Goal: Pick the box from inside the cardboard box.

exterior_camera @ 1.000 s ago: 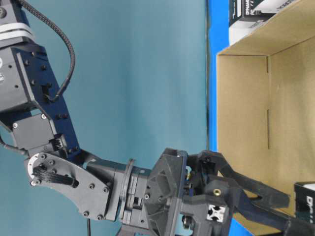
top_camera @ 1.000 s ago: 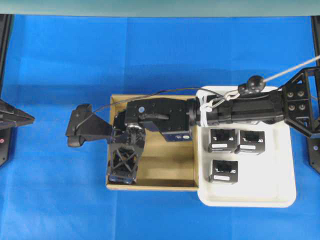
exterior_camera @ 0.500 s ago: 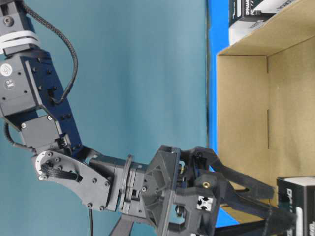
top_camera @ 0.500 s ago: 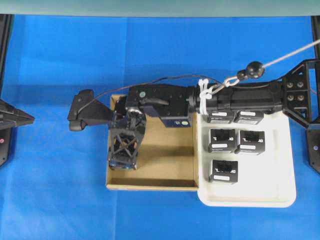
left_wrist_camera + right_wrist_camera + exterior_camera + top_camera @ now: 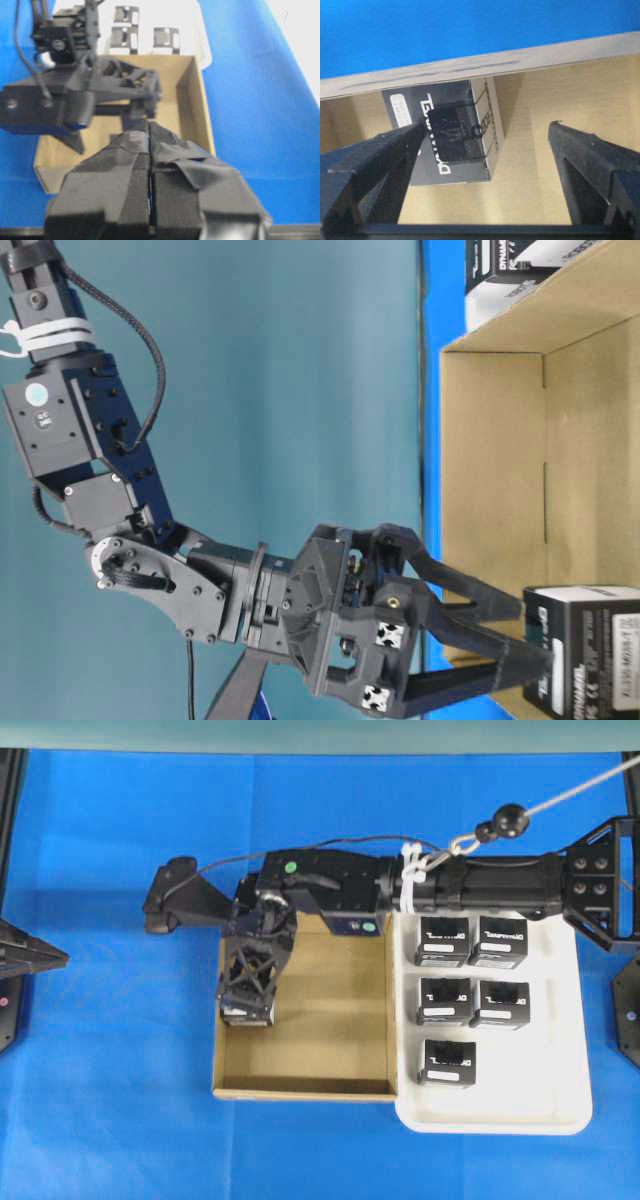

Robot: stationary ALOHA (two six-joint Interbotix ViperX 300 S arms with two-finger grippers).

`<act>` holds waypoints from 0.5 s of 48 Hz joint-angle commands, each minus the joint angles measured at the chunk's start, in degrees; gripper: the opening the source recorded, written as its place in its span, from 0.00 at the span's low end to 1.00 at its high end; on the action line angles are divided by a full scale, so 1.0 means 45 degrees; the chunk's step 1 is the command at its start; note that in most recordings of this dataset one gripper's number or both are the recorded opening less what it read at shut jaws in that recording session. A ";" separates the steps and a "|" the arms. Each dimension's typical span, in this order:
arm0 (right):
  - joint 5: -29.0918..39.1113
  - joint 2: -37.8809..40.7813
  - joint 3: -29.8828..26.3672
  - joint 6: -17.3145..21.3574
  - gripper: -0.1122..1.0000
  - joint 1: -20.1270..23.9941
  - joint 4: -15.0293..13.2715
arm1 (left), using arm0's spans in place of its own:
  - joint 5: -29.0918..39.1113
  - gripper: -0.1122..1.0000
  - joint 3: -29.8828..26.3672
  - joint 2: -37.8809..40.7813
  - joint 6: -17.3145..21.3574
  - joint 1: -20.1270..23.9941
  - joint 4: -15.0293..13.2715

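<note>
The black box (image 5: 247, 1013) with white lettering lies in the brown cardboard box (image 5: 300, 1092), close against its left wall. It also shows in the right wrist view (image 5: 452, 155) and the table-level view (image 5: 590, 645). My right gripper (image 5: 250, 982) reaches across over the carton and is open, with the jaws wide apart around the box. In the right wrist view (image 5: 487, 125) one finger (image 5: 385, 150) is at the box's side and the other stands well clear of it. My left gripper (image 5: 62, 958) is shut and empty at the far left, outside the carton (image 5: 197, 100).
A white tray (image 5: 500, 1115) touches the carton's right wall and holds several identical black boxes (image 5: 447, 1063). The right arm (image 5: 480, 890) lies over the tray's far edge. Blue cloth (image 5: 120, 1100) surrounds both containers.
The right gripper has moved from the carton's near left corner along the left wall toward the far side. The box has moved with it. The left arm has not moved.
</note>
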 commanded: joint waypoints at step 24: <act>-0.0078 0.0039 -0.0078 -0.0020 1.00 -0.0137 -0.0117 | -0.0039 0.04 -0.0410 0.0078 0.0039 -0.0039 0.0039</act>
